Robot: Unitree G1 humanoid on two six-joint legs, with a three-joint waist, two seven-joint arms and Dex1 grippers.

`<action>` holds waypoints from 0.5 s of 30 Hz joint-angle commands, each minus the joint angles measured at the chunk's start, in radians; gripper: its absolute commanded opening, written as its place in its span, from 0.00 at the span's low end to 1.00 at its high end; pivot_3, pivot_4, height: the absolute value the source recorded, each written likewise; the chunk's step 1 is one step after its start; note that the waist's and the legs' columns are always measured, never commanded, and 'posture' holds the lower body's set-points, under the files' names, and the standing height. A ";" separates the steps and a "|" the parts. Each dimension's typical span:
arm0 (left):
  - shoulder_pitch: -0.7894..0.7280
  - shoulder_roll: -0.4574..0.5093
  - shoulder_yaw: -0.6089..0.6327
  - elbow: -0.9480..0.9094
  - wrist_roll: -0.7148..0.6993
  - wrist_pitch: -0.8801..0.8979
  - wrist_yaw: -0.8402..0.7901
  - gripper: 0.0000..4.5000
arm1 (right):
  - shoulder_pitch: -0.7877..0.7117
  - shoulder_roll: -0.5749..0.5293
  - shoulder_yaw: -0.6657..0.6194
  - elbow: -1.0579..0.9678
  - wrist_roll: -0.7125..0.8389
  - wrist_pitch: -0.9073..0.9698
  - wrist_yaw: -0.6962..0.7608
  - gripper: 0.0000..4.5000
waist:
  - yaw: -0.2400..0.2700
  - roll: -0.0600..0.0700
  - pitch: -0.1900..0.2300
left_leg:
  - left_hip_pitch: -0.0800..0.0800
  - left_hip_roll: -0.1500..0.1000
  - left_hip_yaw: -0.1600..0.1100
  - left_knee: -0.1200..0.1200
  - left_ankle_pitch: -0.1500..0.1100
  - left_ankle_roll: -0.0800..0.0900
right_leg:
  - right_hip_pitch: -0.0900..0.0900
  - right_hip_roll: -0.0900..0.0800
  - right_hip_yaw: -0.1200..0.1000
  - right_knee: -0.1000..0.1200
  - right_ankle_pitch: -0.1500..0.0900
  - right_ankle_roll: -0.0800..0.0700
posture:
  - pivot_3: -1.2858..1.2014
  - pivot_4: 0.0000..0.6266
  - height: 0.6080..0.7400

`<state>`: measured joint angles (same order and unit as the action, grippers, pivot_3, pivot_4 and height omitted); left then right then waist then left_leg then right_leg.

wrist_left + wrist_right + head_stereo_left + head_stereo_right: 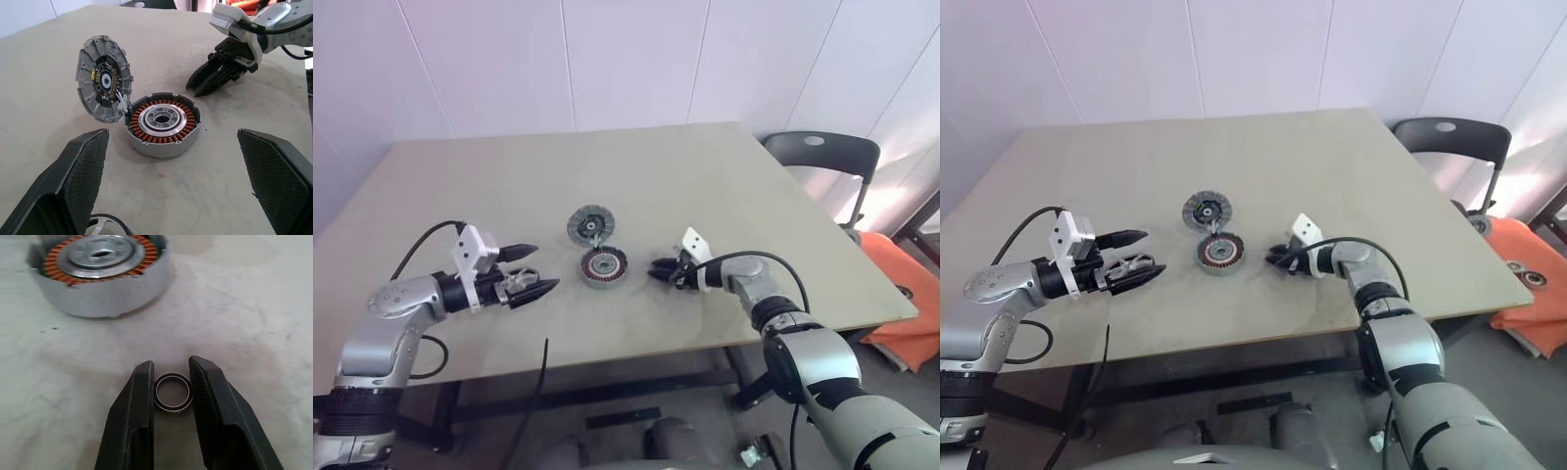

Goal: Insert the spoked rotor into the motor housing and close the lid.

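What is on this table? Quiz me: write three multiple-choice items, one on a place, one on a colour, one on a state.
1. Relative to the motor housing, the lid is: A lying flat on it; B tilted up at its edge; C far across the table.
2. The windings are: A copper-orange; B blue; C green.
3. The right pincer is: A wide open; B closed on a small dark ring; C gripping a cable.

B: the lid leans open beside the housing. A: the coil ring is copper-orange. B: both fingers flank the ring.
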<state>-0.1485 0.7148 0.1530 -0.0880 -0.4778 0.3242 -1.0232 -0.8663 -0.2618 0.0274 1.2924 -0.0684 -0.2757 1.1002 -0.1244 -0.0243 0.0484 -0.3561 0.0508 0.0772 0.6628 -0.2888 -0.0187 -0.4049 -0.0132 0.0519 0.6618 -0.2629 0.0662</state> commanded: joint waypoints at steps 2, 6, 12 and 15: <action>0.031 0.026 0.038 -0.031 -0.013 -0.017 -0.020 1.00 | -0.064 0.027 -0.015 -0.090 0.053 -0.032 0.108 0.16 | -0.004 0.001 0.001 | 0.000 0.000 0.000 -0.001 0.000 0.000 | -0.001 0.000 0.000 0.000 0.000 0.000 | 0.52 0.00 1.00; 0.043 0.022 0.038 -0.032 -0.011 -0.022 -0.018 1.00 | -0.081 0.045 -0.018 -0.127 0.079 -0.027 0.158 0.16 | 0.000 0.001 0.001 | 0.000 0.001 0.000 -0.001 0.000 0.000 | -0.001 0.000 0.000 0.000 0.000 0.000 | 0.52 0.00 1.00; 0.072 0.014 0.036 -0.039 -0.002 -0.035 -0.009 1.00 | -0.110 0.101 -0.007 -0.181 0.116 0.003 0.220 0.16 | 0.002 0.001 0.001 | -0.001 0.001 0.000 -0.001 0.000 0.000 | -0.001 -0.001 0.000 -0.001 0.000 0.000 | 0.52 0.00 1.00; 0.072 0.011 0.040 -0.040 -0.002 -0.035 0.001 1.00 | -0.119 0.130 0.006 -0.180 0.110 0.000 0.214 0.16 | 0.002 0.001 0.001 | -0.001 0.001 0.000 -0.001 0.000 0.000 | -0.001 -0.001 0.000 0.000 0.000 0.000 | 0.52 0.00 1.00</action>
<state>-0.0723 0.7257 0.1710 -0.0940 -0.4789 0.3074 -1.0294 -0.9395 -0.1421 0.0332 1.1455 0.0230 -0.2699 1.3124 -0.1222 -0.0231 0.0491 -0.3567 0.0519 0.0771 0.6618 -0.2889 -0.0189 -0.4058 -0.0142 0.0516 0.6616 -0.2629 0.0665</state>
